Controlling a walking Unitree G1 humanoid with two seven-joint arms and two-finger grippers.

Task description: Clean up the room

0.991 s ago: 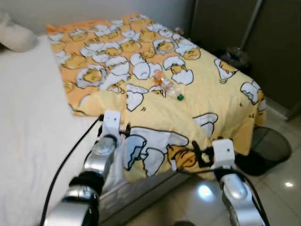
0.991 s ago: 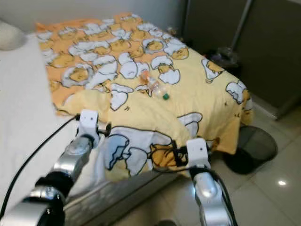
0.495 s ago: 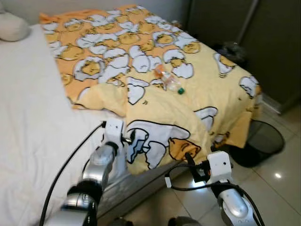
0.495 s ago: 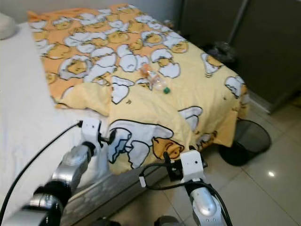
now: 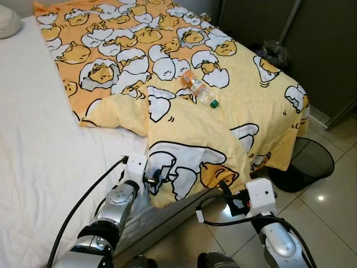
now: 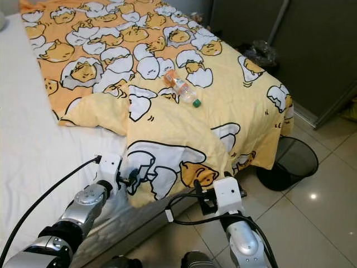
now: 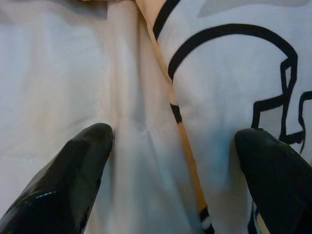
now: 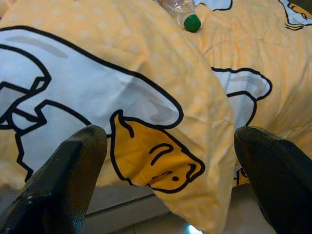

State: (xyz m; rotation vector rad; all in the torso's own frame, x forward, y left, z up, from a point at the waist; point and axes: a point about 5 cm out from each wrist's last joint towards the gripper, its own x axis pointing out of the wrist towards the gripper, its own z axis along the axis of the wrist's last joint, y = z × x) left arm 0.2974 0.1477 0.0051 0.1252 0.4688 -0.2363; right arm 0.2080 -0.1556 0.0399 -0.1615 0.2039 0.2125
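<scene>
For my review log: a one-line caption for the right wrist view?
Open right gripper faces the folded yellow quilt, green-capped bottle lying beyond.

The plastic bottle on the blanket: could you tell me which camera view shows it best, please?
The left eye view shows the whole plastic bottle, orange label and green cap, lying on the yellow blanket. The right eye view shows it much the same. The right wrist view catches its capped end; the left wrist view shows fabric.

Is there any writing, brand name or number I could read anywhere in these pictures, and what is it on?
No text can be read anywhere.
Plastic bottle lying on the blanket: it has an orange label, but any print on it is too small and blurred to read.
Yellow blanket: it carries cartoon egg drawings, no words or numbers.
Left gripper and right gripper: no legible markings on their white housings.
</scene>
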